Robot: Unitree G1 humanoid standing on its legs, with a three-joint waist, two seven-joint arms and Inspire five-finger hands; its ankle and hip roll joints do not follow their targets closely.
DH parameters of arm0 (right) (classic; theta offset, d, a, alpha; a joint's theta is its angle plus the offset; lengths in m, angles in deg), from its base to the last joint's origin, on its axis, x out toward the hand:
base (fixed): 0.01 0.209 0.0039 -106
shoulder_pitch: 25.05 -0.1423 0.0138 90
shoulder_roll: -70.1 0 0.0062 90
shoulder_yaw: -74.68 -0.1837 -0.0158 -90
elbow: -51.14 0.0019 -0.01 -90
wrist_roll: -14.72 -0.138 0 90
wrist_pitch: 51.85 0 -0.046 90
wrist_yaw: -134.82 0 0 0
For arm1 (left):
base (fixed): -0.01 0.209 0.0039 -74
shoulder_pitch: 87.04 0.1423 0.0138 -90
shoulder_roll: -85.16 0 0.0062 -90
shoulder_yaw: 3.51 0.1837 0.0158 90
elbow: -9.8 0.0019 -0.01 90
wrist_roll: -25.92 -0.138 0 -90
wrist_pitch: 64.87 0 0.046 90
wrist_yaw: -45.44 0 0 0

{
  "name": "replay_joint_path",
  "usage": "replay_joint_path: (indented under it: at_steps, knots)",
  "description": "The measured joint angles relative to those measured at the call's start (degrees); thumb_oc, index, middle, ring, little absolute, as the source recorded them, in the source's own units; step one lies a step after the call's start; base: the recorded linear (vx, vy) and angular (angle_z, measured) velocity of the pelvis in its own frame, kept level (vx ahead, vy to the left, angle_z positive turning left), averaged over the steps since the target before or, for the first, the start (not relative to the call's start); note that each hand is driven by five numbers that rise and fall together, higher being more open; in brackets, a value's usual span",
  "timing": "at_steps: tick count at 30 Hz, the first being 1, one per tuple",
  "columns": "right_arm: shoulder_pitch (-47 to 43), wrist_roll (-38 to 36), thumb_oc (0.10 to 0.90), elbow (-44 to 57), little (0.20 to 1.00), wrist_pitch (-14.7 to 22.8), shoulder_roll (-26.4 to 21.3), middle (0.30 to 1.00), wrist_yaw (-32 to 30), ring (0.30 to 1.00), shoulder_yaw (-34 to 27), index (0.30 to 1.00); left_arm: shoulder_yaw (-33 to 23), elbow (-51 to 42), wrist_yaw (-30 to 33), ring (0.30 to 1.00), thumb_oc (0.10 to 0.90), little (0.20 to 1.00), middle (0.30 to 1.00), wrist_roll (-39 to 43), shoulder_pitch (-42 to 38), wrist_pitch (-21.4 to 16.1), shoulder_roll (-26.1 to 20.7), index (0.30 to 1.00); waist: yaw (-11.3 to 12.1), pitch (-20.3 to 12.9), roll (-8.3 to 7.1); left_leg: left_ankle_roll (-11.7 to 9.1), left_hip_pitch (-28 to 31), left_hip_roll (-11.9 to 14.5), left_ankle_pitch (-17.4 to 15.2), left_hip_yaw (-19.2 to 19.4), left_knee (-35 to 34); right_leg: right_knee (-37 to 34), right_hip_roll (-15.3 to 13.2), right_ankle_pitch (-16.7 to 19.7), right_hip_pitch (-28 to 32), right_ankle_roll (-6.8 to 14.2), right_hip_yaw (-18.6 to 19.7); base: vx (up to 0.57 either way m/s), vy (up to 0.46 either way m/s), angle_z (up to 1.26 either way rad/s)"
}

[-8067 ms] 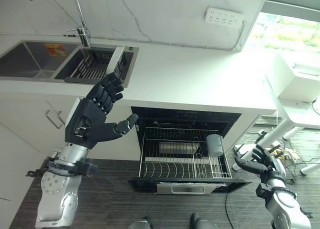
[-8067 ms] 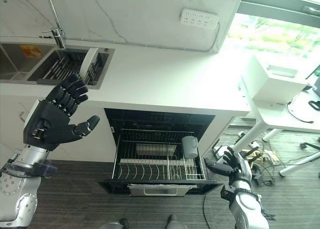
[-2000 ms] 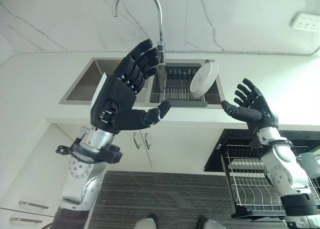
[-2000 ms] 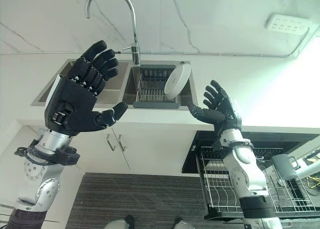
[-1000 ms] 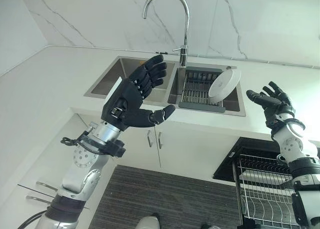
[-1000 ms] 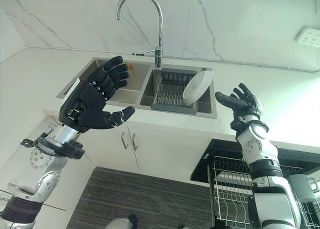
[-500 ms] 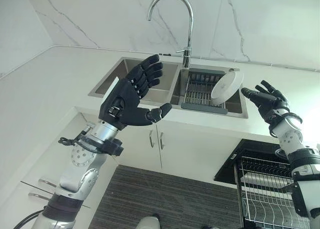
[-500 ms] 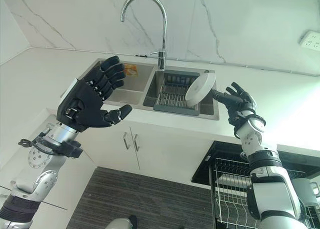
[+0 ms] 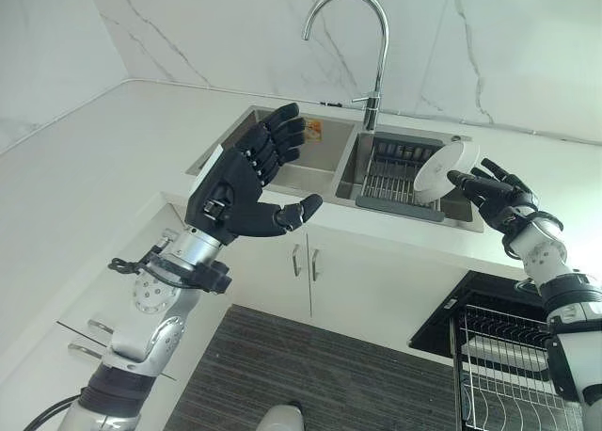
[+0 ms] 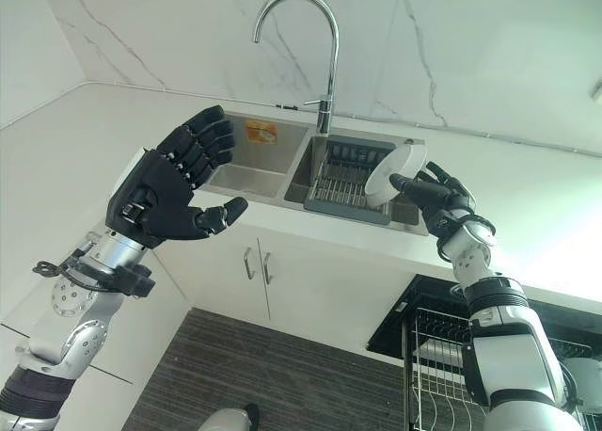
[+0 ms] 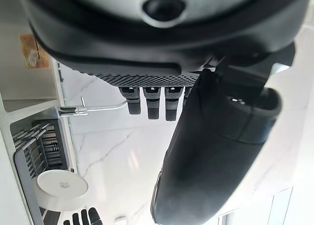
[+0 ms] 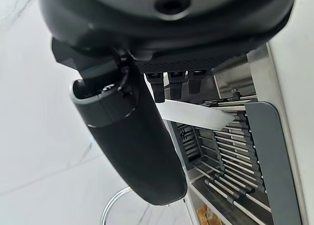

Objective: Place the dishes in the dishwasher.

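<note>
A white plate [image 9: 440, 171] leans upright in the dark drying rack [image 9: 387, 174] that sits in the sink's right basin. My right hand [image 9: 500, 199] is stretched out to it, open, with its fingertips at the plate's front face and edge. In the right wrist view the straight fingers [image 12: 169, 85] end just over the plate [image 12: 192, 115], and the thumb [image 12: 132, 136] stands apart from it. My left hand [image 9: 231, 191] is held up open in front of the left basin [image 9: 303, 164] and holds nothing. The dishwasher's pulled-out wire rack [image 9: 503, 379] shows at the lower right.
A tall curved tap [image 9: 369, 45] rises behind the sink, between the basins. White worktop [image 9: 113, 158] runs round the sink, with a marble wall behind it. Cupboard doors with handles [image 9: 301, 262] are below the sink.
The camera has shifted a little. My right hand has reached forward and its fingertips are now at the plate. The left hand keeps its raised, open pose.
</note>
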Motion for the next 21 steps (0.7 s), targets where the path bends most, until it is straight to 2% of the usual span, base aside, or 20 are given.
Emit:
replay_joint_path:
  at_steps: [2,21]
  knots:
    - [0.00,0.00,0.800,-0.92,0.900,-0.25,0.01,0.900,-0.47,0.900,0.01,0.900,0.00,0.00,0.07,0.900,0.800,0.900,0.900,0.32,0.00,0.26,-1.23,0.900,0.05,-0.06,0.11,-0.01,-0.08,-0.02,0.01,-0.05,-0.03,0.00,-0.02,-0.03,0.00,0.02,-0.06,0.00,0.000,0.00]
    - [0.00,-0.53,0.800,-2.55,0.900,-0.25,-0.04,0.900,-1.73,0.900,0.00,0.900,0.00,0.00,1.10,0.900,0.800,0.900,0.900,2.11,0.00,1.28,-1.22,0.900,-0.04,-0.10,0.17,-0.04,-0.04,-0.06,0.05,-0.06,-0.41,-0.05,0.03,-0.14,0.18,0.07,-0.11,0.00,0.000,0.00]
